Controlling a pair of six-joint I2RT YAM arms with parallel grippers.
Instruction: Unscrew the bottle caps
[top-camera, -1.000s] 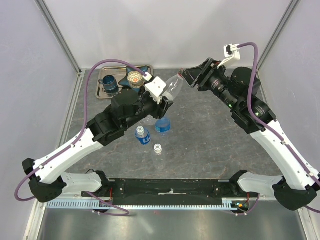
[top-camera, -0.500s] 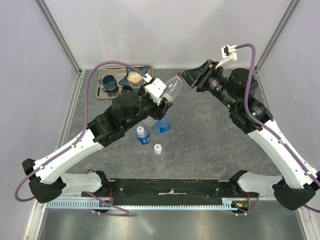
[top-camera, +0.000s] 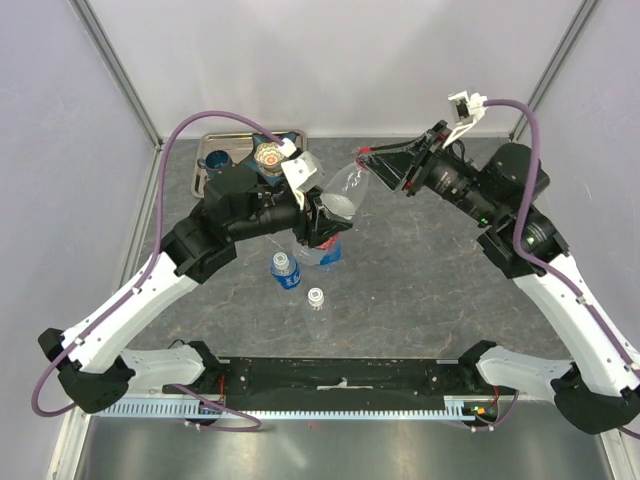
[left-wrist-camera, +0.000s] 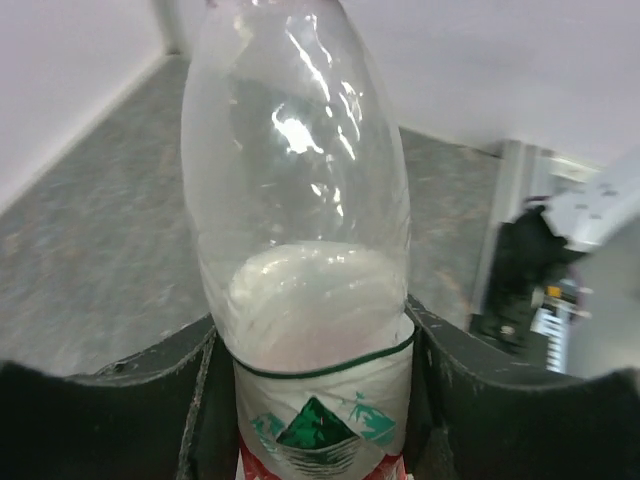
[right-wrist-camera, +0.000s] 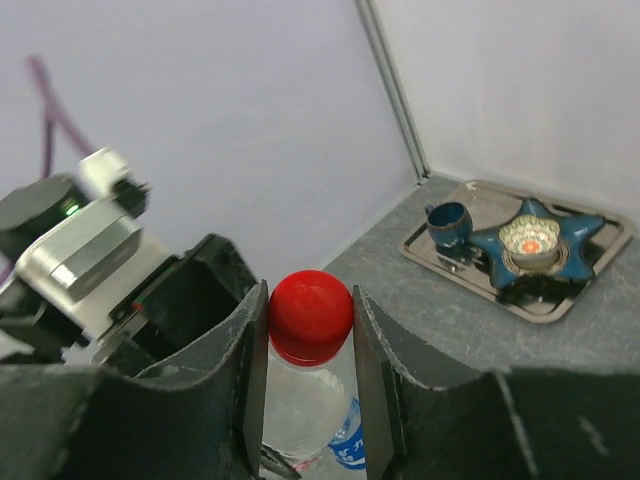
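Observation:
A clear red-labelled bottle (top-camera: 345, 190) hangs tilted above the table, its body clamped between my left gripper's (top-camera: 325, 218) jaws. The left wrist view shows its white and red label (left-wrist-camera: 320, 420) squeezed by both black fingers (left-wrist-camera: 200, 380) of that gripper (left-wrist-camera: 310, 345). Its red cap (right-wrist-camera: 310, 315) sits pinched between my right gripper's (right-wrist-camera: 310, 325) fingers (right-wrist-camera: 372, 345), and the same gripper (top-camera: 367, 160) meets the bottle's neck in the top view. On the table below stand two blue-labelled bottles (top-camera: 326, 252) and a tiny white-capped one (top-camera: 316, 298).
A metal tray (top-camera: 205, 185) at the back left holds a dark blue mug (top-camera: 218, 166) and a blue star-shaped dish (top-camera: 270, 155); the right wrist view shows the same tray (right-wrist-camera: 480, 275). White walls close in the back and both sides.
My right gripper has shut on the red cap and its wrist has turned. The left arm has shifted slightly, carrying the bottle lower and to the right.

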